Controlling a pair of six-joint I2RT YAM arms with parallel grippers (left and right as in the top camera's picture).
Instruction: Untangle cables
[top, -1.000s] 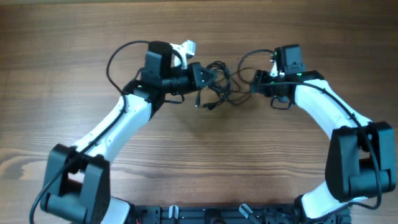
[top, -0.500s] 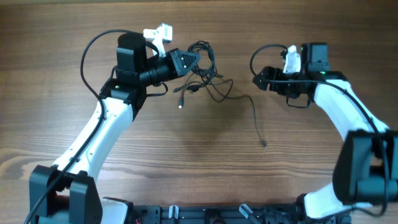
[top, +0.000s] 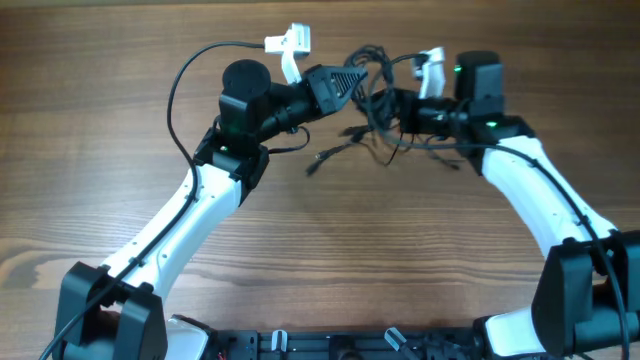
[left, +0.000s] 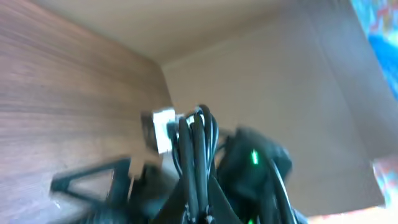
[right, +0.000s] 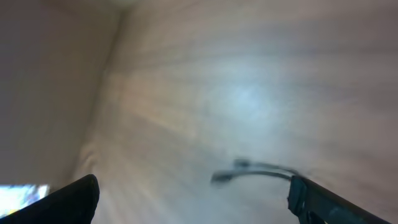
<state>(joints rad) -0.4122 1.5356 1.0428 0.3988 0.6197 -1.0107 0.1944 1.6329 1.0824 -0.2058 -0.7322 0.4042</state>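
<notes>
1 bundle of cables clamped in left gripper, right gripper spread, empty

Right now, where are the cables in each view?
Overhead: the cables hang bunched at top centre, pinched in the left gripper.
Left wrist: the cables are at centre, with strands rising from the shut jaws.
Right wrist: only one blurred strand with a plug, lower right.
Shared landmark: the wood table.
</notes>
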